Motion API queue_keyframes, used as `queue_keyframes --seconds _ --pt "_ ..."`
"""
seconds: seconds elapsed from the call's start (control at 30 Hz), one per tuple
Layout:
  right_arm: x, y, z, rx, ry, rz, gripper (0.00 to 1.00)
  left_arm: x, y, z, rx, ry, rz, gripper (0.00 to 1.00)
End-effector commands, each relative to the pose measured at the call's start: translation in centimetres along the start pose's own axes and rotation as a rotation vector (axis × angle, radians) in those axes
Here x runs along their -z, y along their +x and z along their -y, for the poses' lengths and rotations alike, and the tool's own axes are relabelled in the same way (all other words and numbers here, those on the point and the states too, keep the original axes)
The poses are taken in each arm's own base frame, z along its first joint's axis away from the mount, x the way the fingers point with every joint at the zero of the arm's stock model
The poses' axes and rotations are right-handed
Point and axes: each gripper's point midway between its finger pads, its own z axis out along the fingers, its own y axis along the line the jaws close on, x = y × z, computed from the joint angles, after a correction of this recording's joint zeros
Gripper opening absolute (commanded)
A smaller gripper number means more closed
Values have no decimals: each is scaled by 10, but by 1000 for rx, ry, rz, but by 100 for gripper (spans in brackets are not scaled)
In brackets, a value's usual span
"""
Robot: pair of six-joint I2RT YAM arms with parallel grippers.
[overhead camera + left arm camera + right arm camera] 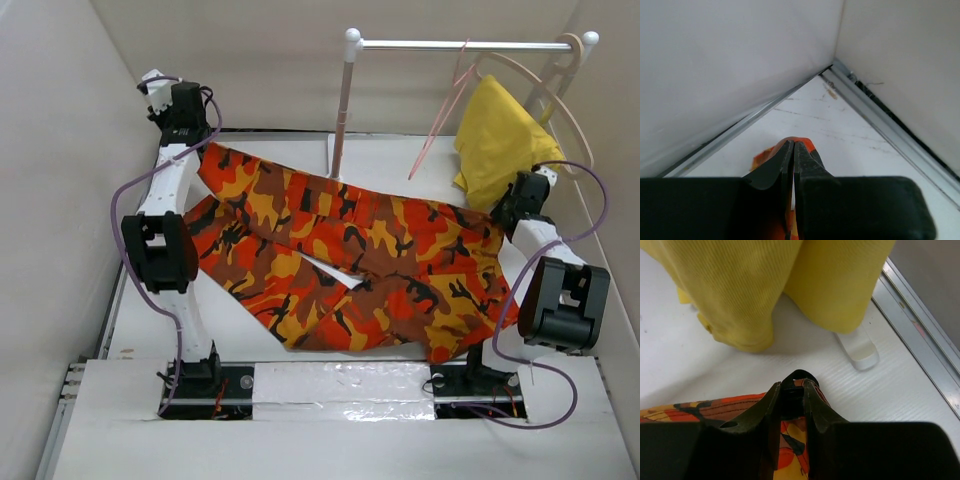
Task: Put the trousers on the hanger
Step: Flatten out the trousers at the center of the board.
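Observation:
The camouflage trousers point(340, 260) lie spread across the white table, legs to the left and waist to the right. My left gripper point(196, 138) is at the far left corner, shut on the end of a trouser leg. In the left wrist view, orange cloth point(760, 158) sticks out from the closed left gripper point(792, 144). My right gripper point(505, 207) is at the right edge of the trousers. In the right wrist view the right gripper point(792, 385) is shut on a fold of the trousers point(715, 407). The pink wire hanger point(447, 105) hangs from the rail.
A white rack with a horizontal rail point(460, 45) stands at the back. A yellow cloth point(500, 140) hangs there on a beige wooden hanger point(565, 90), just beyond my right gripper. The yellow cloth point(765, 285) and a rack foot point(860, 352) lie ahead of it. Walls enclose the table.

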Motion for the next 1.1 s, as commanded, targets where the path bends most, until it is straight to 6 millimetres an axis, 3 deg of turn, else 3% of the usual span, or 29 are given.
queue_keyframes --seconds 0.0,0.1,0.13,0.17,0.23,0.27,0.33,0.37,0.43,0.47,0.5,0.53,0.57,0.6,0.67,0.7,0.73,0.8,0.83,0.87,0.9,0.93,0.97,1.0,1.03,1.07 --pt "-10 -41 -15 -32 -9 131 0 -2 -24 -22 13 -81 63 0" --pt "-19 -38 -18 -11 8 98 0 -12 -12 -14 -32 -92 59 0" --pt "-23 -38 -18 -9 14 97 0 -12 -16 -6 -35 -80 73 0" --pt "-23 -37 -22 -1 7 97 0 -18 -5 5 -72 -76 71 0" --pt "-26 -40 -23 -2 8 107 0 -22 -14 22 -75 -62 103 0" --pt "-26 -41 -23 0 9 110 0 -33 6 33 -130 -62 86 0" --pt "-26 -42 -27 6 5 113 0 -42 3 45 -125 -49 102 0" --pt "-26 -40 -31 13 1 110 0 -52 22 51 -141 -44 82 0" --pt "-25 -39 -34 16 -6 116 0 -60 29 60 -146 -23 76 16" --pt "-23 -38 -33 19 -6 118 1 -68 44 62 -166 -28 61 32" --pt "-21 -39 -33 18 -8 123 3 -70 49 62 -176 -28 56 41" --pt "-18 -38 -37 22 -17 127 7 -72 55 61 -193 -34 48 51" --pt "-16 -38 -37 31 -29 134 20 -74 62 59 -209 -42 38 58" --pt "-9 -38 -42 34 -50 146 27 -74 64 57 -218 -47 32 64" --pt "3 -39 -50 40 -96 154 47 -68 61 52 -219 -50 22 65" --pt "20 -48 -64 41 -147 195 53 -65 60 49 -218 -54 15 65" --pt "27 -37 -66 54 -164 187 56 -61 66 44 -223 -58 -6 65" --pt "45 -31 -80 67 -222 206 63 -45 59 37 -173 -45 -36 64" --pt "60 -22 -84 73 -269 207 67 -40 78 27 -183 -53 -84 64" --pt "68 -17 -90 76 -302 212 68 -25 67 26 -106 -21 -95 63" --pt "77 -14 -94 75 -332 221 68 -22 71 18 -84 -15 -121 63" --pt "88 -4 -107 91 -398 211 68 -19 97 -1 -95 -34 -180 63" --pt "101 3 -109 96 -435 223 66 -7 87 -6 -44 0 -190 63" --pt "108 7 -111 102 -456 227 63 -3 95 -12 -3 3 -215 62" --pt "119 13 -119 117 -500 224 58 5 121 -24 -18 0 -269 62" --pt "135 15 -120 125 -541 248 40 11 115 -31 10 13 -277 56"
